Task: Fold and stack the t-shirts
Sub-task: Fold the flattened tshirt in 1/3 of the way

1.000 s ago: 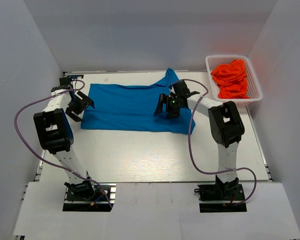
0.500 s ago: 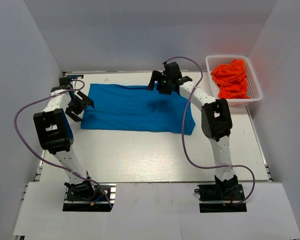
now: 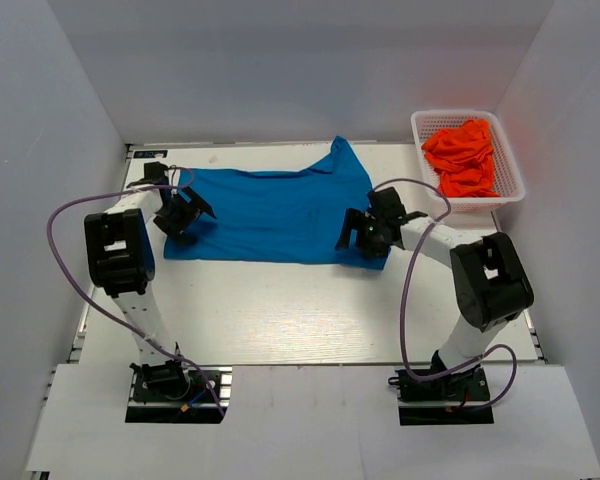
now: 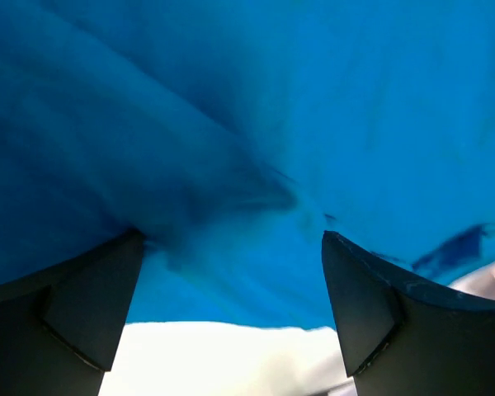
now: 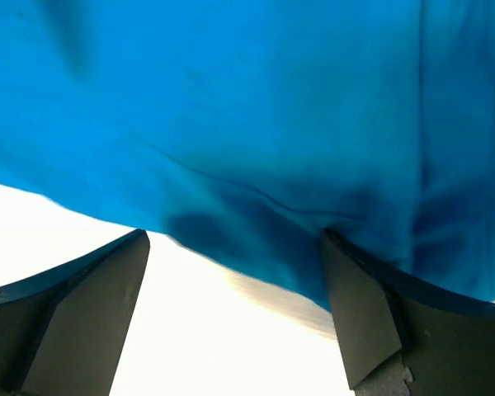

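the blue t-shirt [image 3: 275, 215] lies folded in half lengthwise across the far middle of the white surface [image 3: 280, 310], long side running left to right, with one sleeve sticking up toward the far edge on its right half. the fabric shows a few soft wrinkles. the left hand [image 3: 185, 212] sits low at the shirt's left edge, near its near-left corner, jaws wide apart and gripping nothing; in its wrist camera the blue cloth fills the gap between the two dark fingers, with the hem and a strip of bare surface just below. the right hand [image 3: 358, 232] is down at the shirt's near-right corner, also wide open and holding nothing; its wrist camera shows the shirt's edge running across between the fingers, white surface beneath. whether either hand touches the cloth cannot be told. the orange-red t-shirts [image 3: 462, 155] lie heaped in a white mesh basket [image 3: 420, 125] at the far right, well apart from both hands.
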Robot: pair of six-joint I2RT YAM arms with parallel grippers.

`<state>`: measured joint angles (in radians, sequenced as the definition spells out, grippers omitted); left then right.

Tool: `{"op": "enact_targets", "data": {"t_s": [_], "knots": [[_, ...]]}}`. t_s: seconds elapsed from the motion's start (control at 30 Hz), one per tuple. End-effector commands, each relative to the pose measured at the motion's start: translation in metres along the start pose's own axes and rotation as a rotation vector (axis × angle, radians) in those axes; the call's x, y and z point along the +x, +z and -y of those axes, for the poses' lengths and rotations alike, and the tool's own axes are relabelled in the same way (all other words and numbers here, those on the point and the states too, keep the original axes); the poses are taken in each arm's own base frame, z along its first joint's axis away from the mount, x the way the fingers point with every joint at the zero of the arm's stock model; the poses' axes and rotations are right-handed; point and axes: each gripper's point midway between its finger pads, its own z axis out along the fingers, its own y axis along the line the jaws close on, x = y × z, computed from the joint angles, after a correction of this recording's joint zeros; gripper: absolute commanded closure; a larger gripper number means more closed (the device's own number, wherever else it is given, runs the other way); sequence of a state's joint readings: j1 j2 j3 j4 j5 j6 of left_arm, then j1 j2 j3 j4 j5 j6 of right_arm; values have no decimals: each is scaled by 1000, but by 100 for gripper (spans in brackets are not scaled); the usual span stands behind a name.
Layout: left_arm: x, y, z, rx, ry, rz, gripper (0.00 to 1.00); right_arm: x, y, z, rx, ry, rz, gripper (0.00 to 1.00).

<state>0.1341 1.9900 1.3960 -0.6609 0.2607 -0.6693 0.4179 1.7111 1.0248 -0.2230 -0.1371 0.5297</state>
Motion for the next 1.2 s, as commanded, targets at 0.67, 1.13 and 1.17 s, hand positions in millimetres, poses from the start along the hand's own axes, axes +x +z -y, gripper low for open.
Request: {"op": "enact_targets", "data": {"t_s": [0.67, 1.13, 1.17], "knots": [[141, -61, -100, -169, 19, -87, 0, 141, -102, 64, 29, 208, -87, 10], [-52, -63, -29, -301, -58, 248, 0, -125, -101, 5, 189, -81, 277, 10], [-54, -55, -23, -281, -58, 225, 0, -158, -116, -10, 176, -104, 357, 10]]}}
